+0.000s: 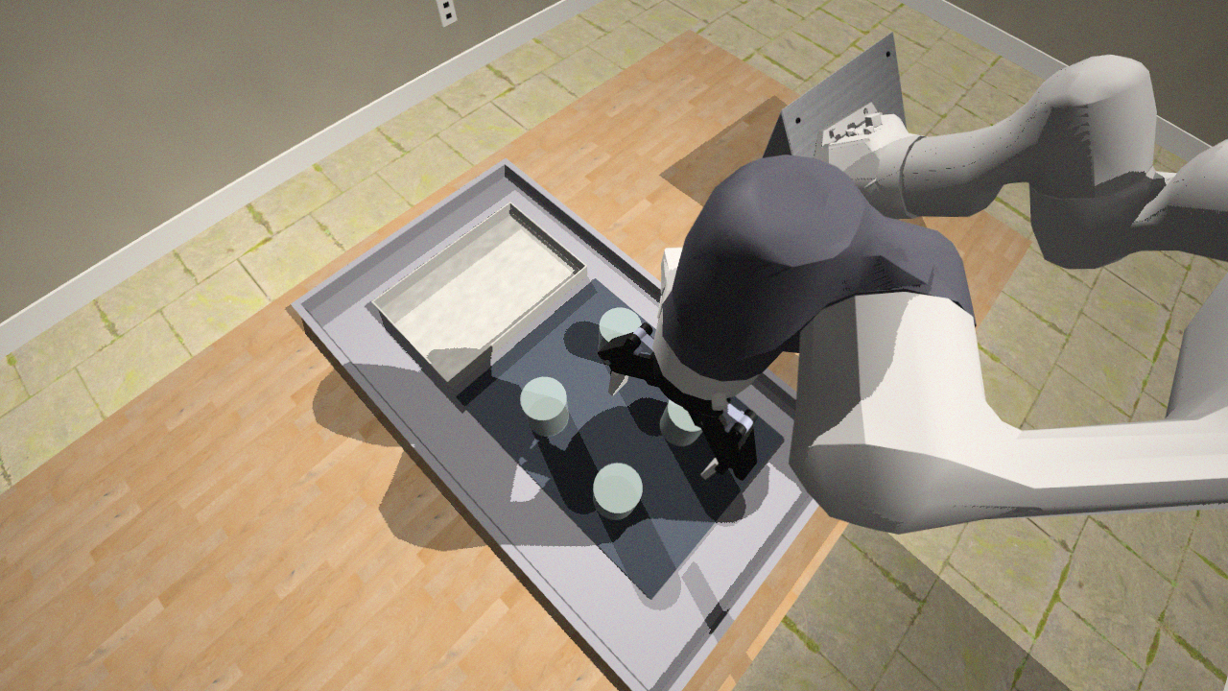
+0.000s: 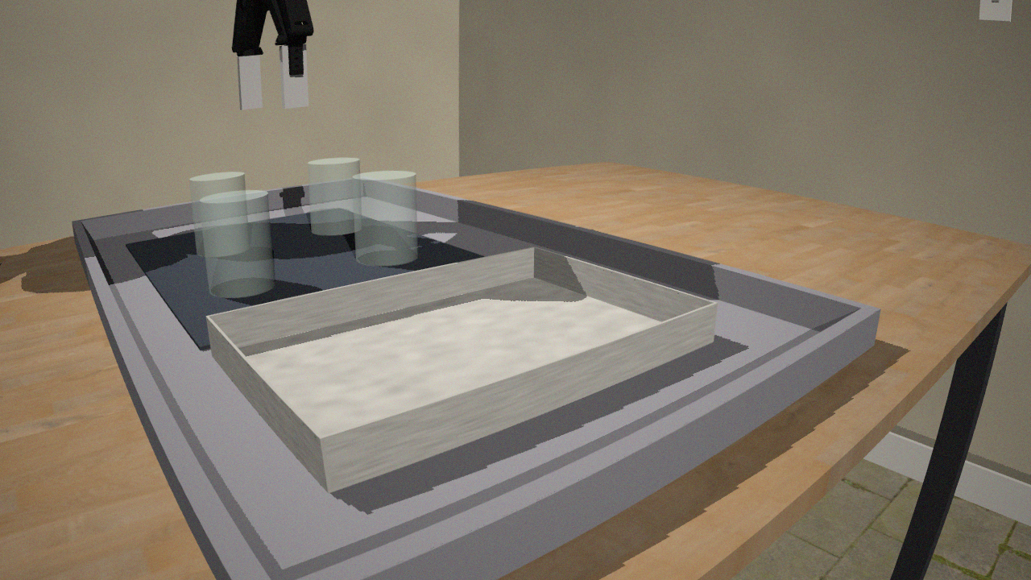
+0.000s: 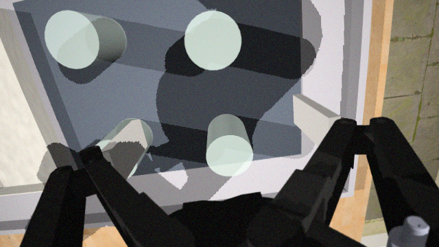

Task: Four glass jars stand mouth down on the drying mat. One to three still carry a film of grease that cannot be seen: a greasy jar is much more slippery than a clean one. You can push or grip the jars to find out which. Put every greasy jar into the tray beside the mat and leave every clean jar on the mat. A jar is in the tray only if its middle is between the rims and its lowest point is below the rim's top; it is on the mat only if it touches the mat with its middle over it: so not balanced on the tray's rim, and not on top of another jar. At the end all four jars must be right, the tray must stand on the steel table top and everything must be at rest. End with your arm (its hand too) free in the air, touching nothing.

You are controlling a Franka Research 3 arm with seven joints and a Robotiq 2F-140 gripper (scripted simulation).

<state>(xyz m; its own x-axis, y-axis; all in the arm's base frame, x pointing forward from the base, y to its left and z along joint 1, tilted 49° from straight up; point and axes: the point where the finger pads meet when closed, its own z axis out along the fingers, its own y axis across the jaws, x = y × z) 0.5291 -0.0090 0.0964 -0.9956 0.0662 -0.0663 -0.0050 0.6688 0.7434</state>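
Note:
My gripper [image 1: 663, 425] [image 2: 272, 97] [image 3: 217, 121] is open and empty, high above the mat [image 1: 648, 554] [image 2: 172, 288] [image 3: 113, 89]. Four pale green jars stand upright on the mat. Nearest the tray are one jar [image 1: 618, 324] [image 2: 238, 245] [image 3: 72, 39] on the robot side and another jar [image 1: 543, 403] [image 2: 385, 216] [image 3: 145, 132], partly hidden by a finger in the wrist view. Farther from the tray are a third jar [image 1: 682, 419] [image 2: 216, 184] [image 3: 212, 40] on the robot side and a fourth jar [image 1: 617, 489] [image 2: 333, 198] [image 3: 229, 156]. The tray [image 1: 481, 292] [image 2: 432, 360] holds no jar. Grease cannot be seen.
The tray and mat lie side by side on the grey steel top [image 1: 755, 524] [image 2: 172, 374], inside its raised rim. My arm [image 1: 901, 369] covers the robot side of the rim in the top view. A metal plate [image 1: 841, 85] stands behind it.

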